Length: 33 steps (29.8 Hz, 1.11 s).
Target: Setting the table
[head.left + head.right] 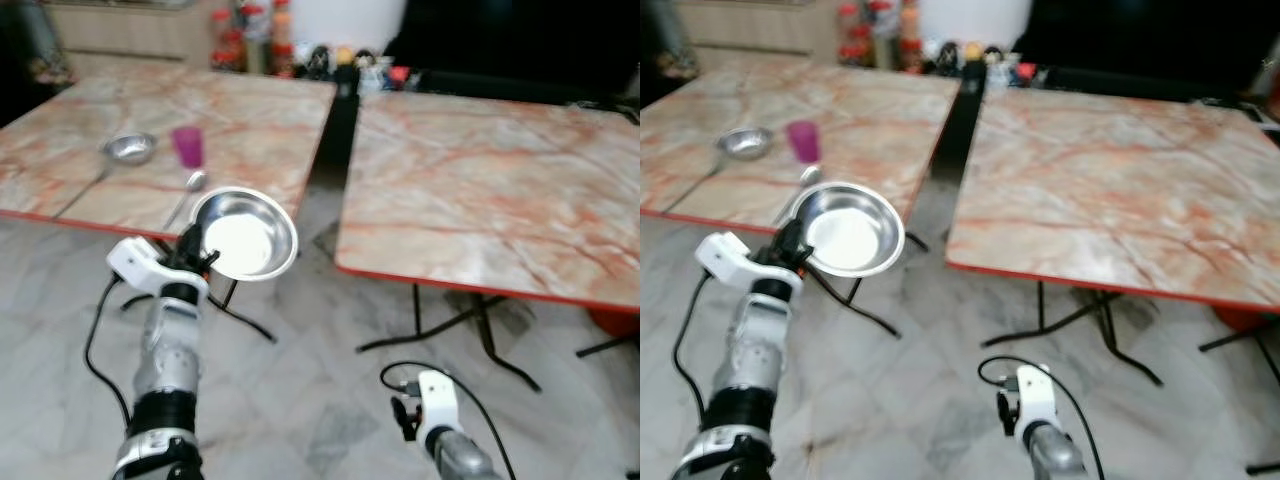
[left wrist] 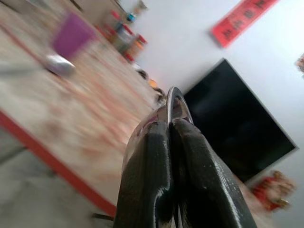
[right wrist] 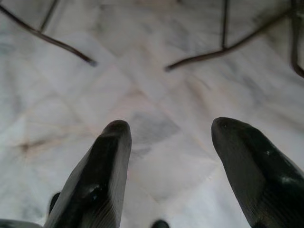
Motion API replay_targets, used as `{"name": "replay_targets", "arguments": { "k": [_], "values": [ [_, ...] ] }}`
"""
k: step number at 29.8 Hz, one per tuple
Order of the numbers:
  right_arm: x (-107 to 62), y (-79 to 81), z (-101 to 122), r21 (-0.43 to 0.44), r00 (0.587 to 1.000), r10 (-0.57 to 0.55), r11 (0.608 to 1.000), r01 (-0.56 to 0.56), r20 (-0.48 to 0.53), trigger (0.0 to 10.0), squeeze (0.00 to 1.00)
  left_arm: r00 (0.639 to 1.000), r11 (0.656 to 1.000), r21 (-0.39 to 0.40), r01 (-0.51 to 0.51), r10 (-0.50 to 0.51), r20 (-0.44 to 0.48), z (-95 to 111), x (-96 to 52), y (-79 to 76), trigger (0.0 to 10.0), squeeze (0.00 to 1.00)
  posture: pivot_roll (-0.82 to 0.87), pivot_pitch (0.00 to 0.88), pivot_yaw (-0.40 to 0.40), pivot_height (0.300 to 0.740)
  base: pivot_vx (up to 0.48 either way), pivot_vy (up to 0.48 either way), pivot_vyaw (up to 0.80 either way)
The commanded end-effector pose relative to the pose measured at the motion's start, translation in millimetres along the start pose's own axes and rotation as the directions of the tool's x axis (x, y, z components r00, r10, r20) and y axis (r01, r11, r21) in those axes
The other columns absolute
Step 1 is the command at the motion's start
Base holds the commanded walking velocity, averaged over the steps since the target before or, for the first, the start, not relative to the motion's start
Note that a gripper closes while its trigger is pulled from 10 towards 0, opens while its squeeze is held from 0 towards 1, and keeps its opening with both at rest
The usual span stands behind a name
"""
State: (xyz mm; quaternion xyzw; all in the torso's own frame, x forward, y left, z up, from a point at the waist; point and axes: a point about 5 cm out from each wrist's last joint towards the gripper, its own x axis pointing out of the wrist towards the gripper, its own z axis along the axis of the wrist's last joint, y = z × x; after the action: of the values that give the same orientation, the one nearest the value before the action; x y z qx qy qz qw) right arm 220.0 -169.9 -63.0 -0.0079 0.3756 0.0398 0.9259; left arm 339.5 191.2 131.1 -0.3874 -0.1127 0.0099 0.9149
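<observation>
My left gripper (image 1: 197,243) is shut on the rim of a shiny steel plate (image 1: 245,236), held in the air in front of the left table's near edge. In the left wrist view the two black fingers (image 2: 152,175) pinch the plate's rim (image 2: 175,97). On the left marble table (image 1: 250,130) stand a small steel bowl (image 1: 131,149) and a purple cup (image 1: 187,146), with a spoon (image 1: 188,190) lying near the front edge. My right gripper (image 3: 168,137) hangs low over the floor, open and holding nothing.
A second marble table (image 1: 500,190) stands to the right, across a narrow gap. Bottles and jars (image 1: 250,40) line the back of the tables. Black table legs (image 1: 470,325) cross the grey tiled floor (image 1: 300,400). A dark screen (image 2: 237,123) hangs on the far wall.
</observation>
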Motion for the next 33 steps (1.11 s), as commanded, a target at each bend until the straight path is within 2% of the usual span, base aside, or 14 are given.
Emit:
{"name": "replay_targets", "arguments": {
  "k": [1,33],
  "values": [
    [0.2,-2.2,1.7,0.002,1.0,-0.008,1.0,0.008,0.004,10.0,0.0,1.0,1.0,-0.004,0.029,-0.029,0.005,1.3,2.8,-6.4,10.0,0.0,0.11,0.0,-0.06,0.74,0.281,0.0,0.0],
    [0.7,-0.6,2.6,-0.008,1.0,0.004,1.0,-0.004,0.002,10.0,0.0,0.999,0.999,-0.026,0.044,-0.043,0.01,1.9,5.4,-11.0,10.0,0.0,0.1,0.0,-0.061,0.74,0.28,0.0,0.0]
  ]
}}
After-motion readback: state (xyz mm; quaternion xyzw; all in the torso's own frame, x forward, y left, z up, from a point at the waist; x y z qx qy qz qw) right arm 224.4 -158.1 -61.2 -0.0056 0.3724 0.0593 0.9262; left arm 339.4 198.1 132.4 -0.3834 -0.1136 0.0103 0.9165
